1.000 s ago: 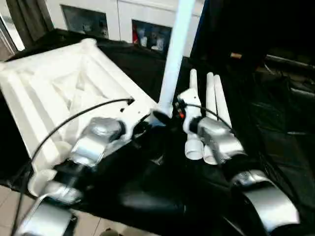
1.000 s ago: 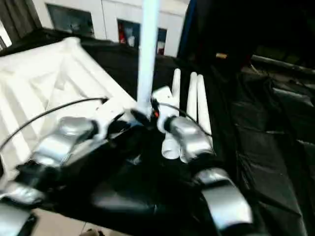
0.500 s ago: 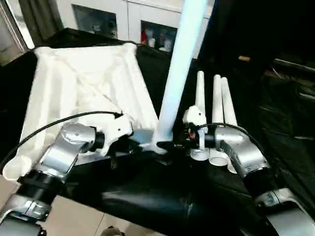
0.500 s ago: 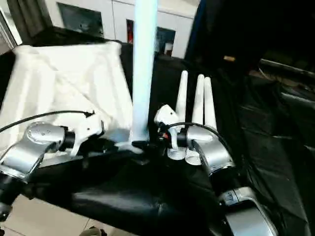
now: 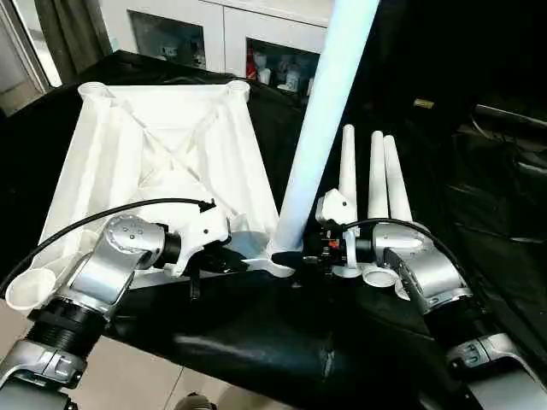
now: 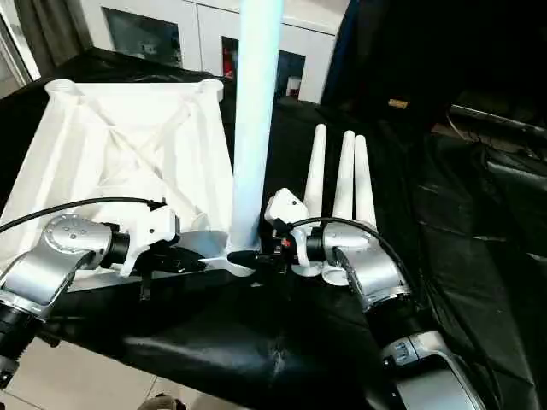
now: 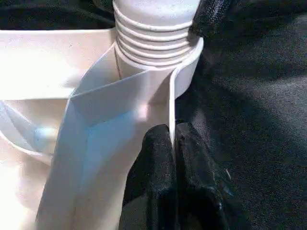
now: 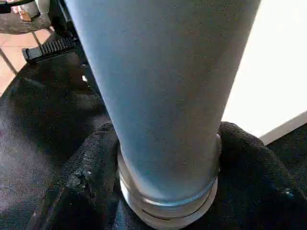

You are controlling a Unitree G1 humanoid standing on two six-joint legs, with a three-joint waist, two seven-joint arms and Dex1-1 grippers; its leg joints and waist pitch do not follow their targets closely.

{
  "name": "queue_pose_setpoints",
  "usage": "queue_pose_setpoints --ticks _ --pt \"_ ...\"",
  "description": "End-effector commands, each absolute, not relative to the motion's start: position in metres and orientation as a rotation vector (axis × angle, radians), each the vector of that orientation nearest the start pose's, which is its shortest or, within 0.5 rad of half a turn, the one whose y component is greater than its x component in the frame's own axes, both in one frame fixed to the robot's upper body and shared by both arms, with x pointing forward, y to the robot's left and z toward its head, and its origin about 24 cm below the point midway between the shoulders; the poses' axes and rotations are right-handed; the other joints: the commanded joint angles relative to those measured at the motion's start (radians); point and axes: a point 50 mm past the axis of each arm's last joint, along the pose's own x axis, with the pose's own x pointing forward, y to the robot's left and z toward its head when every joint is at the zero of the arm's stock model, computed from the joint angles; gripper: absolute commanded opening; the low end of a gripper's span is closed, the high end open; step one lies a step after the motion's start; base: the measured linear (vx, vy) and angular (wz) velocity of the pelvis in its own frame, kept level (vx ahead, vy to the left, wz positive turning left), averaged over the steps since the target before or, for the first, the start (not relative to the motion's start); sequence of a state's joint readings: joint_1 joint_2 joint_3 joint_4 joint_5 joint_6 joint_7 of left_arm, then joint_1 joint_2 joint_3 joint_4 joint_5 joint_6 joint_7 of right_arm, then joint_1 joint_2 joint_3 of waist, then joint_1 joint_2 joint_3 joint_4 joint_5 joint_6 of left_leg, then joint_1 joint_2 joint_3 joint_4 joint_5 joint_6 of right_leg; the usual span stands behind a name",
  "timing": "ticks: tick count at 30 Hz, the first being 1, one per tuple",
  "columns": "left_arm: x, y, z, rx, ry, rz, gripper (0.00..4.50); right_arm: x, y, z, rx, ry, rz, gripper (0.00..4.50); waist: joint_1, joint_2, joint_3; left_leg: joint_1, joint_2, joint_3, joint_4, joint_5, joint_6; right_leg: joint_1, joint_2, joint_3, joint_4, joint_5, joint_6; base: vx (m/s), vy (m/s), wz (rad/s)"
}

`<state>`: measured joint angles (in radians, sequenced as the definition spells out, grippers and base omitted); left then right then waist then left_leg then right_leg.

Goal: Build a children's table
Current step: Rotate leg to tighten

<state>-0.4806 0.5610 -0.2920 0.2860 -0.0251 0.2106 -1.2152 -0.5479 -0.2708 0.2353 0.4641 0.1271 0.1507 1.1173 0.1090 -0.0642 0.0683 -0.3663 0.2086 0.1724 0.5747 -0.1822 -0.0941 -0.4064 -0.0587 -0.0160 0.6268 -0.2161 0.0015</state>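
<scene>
A thick white leg (image 8: 163, 96) runs down frame centre, its ringed base (image 8: 168, 206) between black end effector fingers (image 8: 81, 182).

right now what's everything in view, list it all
tabletop: 1, white, upside down on the black cloth, ribbed underside up
standing leg: 1, white, upright in the tabletop's near corner socket
loose legs: 3, white, lying side by side right of the tabletop
cloth: 1, black, covering the work surface
cabinet: 1, white with glass doors, behind the tabletop
left tool: 1, black, shut on the tabletop's thin rim by the socket
right tool: 1, black, around the standing leg's base
</scene>
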Motion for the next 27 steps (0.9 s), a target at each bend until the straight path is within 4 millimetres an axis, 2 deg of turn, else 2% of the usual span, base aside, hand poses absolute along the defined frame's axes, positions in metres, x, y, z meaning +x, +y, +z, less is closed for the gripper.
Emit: queue_pose_setpoints --ticks 1,4,5,6,8,9,10,11,12,13,14,16,18,20,22,24,25,27 --pt "0.297 0.162 0.075 0.528 0.439 -1.314 0.00 0.307 -0.099 0.063 -0.182 0.273 1.331 2.75 0.000 0.012 -0.071 0.016 0.015 0.007 -0.054 -0.046 0.048 0.058 -0.058 0.027 -0.042 0.154 -0.265 0.000 0.000 0.00" --pt "0.299 0.163 0.074 0.534 0.449 -1.290 0.00 0.308 -0.098 0.059 -0.179 0.282 1.307 2.73 0.001 0.011 -0.070 0.016 0.015 0.006 -0.054 -0.061 0.041 0.056 -0.059 0.028 -0.043 0.129 -0.261 0.000 0.000 0.00" --pt "0.305 0.165 0.070 0.548 0.464 -1.203 0.00 0.315 -0.099 0.050 -0.177 0.293 1.176 2.73 0.001 0.010 -0.072 0.016 0.016 0.006 -0.054 -0.061 0.037 0.056 -0.060 0.028 -0.043 0.123 -0.259 0.000 0.000 0.00" --pt "0.308 0.165 0.069 0.550 0.467 -1.168 0.00 0.318 -0.099 0.047 -0.174 0.300 1.121 2.73 -0.002 0.011 -0.067 0.017 0.016 0.007 -0.057 -0.080 0.024 0.052 -0.061 0.028 -0.048 0.086 -0.256 0.000 0.000 0.00" --pt "0.316 0.163 0.068 0.525 0.463 -1.081 0.00 0.327 -0.100 0.038 -0.130 0.328 0.956 2.72 -0.004 0.011 -0.062 0.019 0.015 0.004 -0.066 -0.153 -0.015 0.051 -0.065 0.029 -0.058 -0.045 -0.238 0.000 0.000 0.00" --pt "0.321 0.159 0.068 0.500 0.459 -1.019 0.00 0.330 -0.099 0.033 -0.092 0.348 0.877 2.72 -0.009 0.011 -0.059 0.021 0.016 0.000 -0.071 -0.206 -0.038 0.050 -0.067 0.030 -0.067 -0.142 -0.220 0.000 0.000 0.00" --pt "0.325 0.156 0.068 0.481 0.457 -0.975 0.00 0.332 -0.098 0.030 -0.065 0.364 0.816 2.72 -0.015 0.012 -0.060 0.023 0.016 -0.001 -0.073 -0.232 -0.054 0.049 -0.069 0.032 -0.071 -0.200 -0.205 -0.050 -0.004 -0.03" --pt "0.328 0.154 0.068 0.470 0.457 -0.952 0.00 0.333 -0.097 0.028 -0.052 0.372 0.786 2.72 -0.015 0.011 -0.060 0.023 0.016 -0.003 -0.073 -0.239 -0.056 0.049 -0.070 0.032 -0.074 -0.220 -0.199 -0.050 -0.004 -0.03" --pt "0.332 0.149 0.068 0.445 0.460 -0.902 0.00 0.336 -0.094 0.025 -0.020 0.390 0.707 2.72 -0.017 0.013 -0.060 0.021 0.015 -0.004 -0.073 -0.238 -0.057 0.048 -0.068 0.032 -0.075 -0.223 -0.190 0.000 0.000 0.00" --pt "0.335 0.145 0.069 0.429 0.463 -0.869 0.00 0.338 -0.092 0.022 -0.005 0.401 0.652 2.72 -0.019 0.017 -0.059 0.023 0.015 -0.003 -0.073 -0.242 -0.059 0.042 -0.068 0.034 -0.076 -0.224 -0.189 0.000 0.000 0.00" --pt "0.335 0.144 0.069 0.426 0.463 -0.864 0.00 0.339 -0.092 0.022 -0.002 0.404 0.640 2.72 -0.021 0.015 -0.058 0.023 0.014 -0.004 -0.074 -0.247 -0.060 0.042 -0.067 0.033 -0.078 -0.234 -0.187 0.000 0.000 0.00" --pt "0.343 0.125 0.067 0.383 0.471 -0.783 0.00 0.344 -0.078 0.015 0.037 0.457 0.479 2.72 -0.021 0.017 -0.060 0.022 0.013 -0.003 -0.073 -0.241 -0.063 0.041 -0.066 0.033 -0.077 -0.224 -0.184 0.000 0.000 0.00" --pt "0.345 0.107 0.067 0.363 0.470 -0.759 0.00 0.346 -0.063 0.014 0.062 0.485 0.425 2.72 -0.025 0.019 -0.062 0.022 0.011 -0.005 -0.072 -0.247 -0.073 0.040 -0.065 0.032 -0.076 -0.222 -0.181 0.000 0.000 0.00" --pt "0.345 0.092 0.068 0.349 0.465 -0.756 0.00 0.346 -0.047 0.017 0.069 0.469 0.450 2.72 -0.023 0.018 -0.062 0.021 0.011 -0.004 -0.071 -0.253 -0.065 0.040 -0.063 0.032 -0.077 -0.200 -0.174 0.000 0.000 0.00" --pt "0.344 0.086 0.068 0.355 0.463 -0.759 0.00 0.346 -0.038 0.021 0.079 0.450 0.486 3.28 -0.020 0.016 -0.064 0.017 0.010 -0.004 -0.069 -0.225 -0.051 0.044 -0.061 0.031 -0.074 -0.149 -0.173 0.000 0.000 0.00" --pt "0.344 0.085 0.067 0.368 0.463 -0.761 0.00 0.346 -0.033 0.025 0.100 0.439 0.507 3.42 -0.019 0.016 -0.065 0.015 0.009 -0.003 -0.069 -0.202 -0.036 0.045 -0.059 0.030 -0.070 -0.099 -0.180 0.000 0.000 0.00" --pt "0.344 0.085 0.067 0.372 0.463 -0.760 0.00 0.347 -0.032 0.026 0.108 0.435 0.515 3.44 -0.019 0.017 -0.064 0.015 0.009 -0.002 -0.069 -0.203 -0.034 0.046 -0.059 0.030 -0.071 -0.095 -0.183 0.000 0.000 0.00" --pt "0.345 0.091 0.067 0.378 0.463 -0.750 0.00 0.349 -0.032 0.028 0.094 0.420 0.524 3.79 -0.020 0.015 -0.062 0.016 0.010 -0.002 -0.070 -0.217 -0.034 0.044 -0.060 0.030 -0.073 -0.112 -0.184 0.000 0.000 0.00"
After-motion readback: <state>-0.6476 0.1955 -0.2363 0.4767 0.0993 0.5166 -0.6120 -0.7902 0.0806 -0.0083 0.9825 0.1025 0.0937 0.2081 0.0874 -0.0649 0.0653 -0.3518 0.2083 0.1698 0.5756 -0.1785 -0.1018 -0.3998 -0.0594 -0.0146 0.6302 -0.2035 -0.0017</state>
